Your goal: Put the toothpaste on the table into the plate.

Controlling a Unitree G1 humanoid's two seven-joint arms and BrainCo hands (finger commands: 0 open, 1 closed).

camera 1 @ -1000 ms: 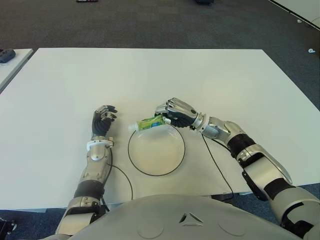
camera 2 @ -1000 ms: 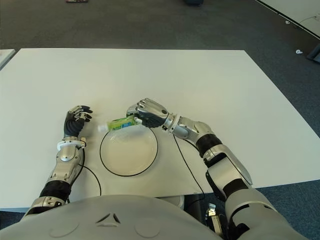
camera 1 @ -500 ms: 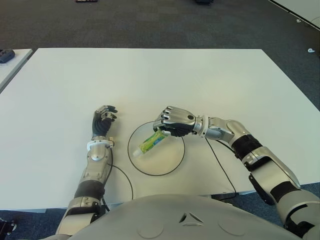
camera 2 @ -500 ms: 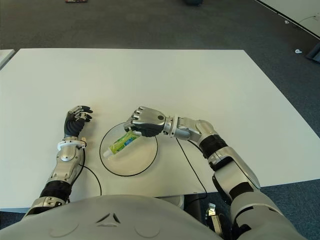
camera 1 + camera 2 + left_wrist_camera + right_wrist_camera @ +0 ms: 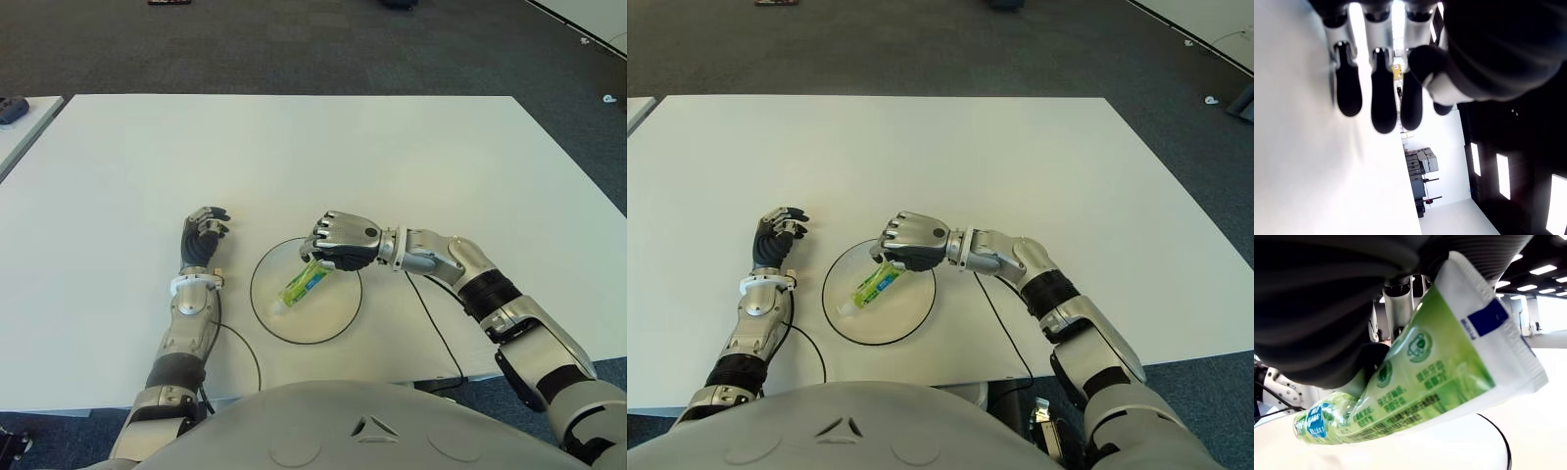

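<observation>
Toothpaste, a green and white soft tube (image 5: 303,284), hangs slanted over the round white plate with a thin dark rim (image 5: 338,318), its crimped flat end pinched in the right robot hand (image 5: 339,242) and its capped end pointing down toward the plate's inner surface on the side nearer the robot's left. Whether the cap already touches the plate cannot be told from the eye views. The plate holds nothing else; the tube lies within its outline, and the curled fingers of the right robot hand hover over the plate's far rim. In the right wrist view the tube (image 5: 1415,387) fills most of the frame, its crimped edge with a blue patch tucked under dark finger pads, and only a short arc of the plate's dark rim (image 5: 1501,440) shows below it; the cap is hidden behind the tube's own body there.

The left robot hand (image 5: 203,238) shows just to the left of the plate on the plain white table (image 5: 294,157), fingers loosely extended and holding nothing. A thin black cable (image 5: 247,352) curves along the table near the plate's near-left edge, and another (image 5: 426,318) runs beside the right forearm.
</observation>
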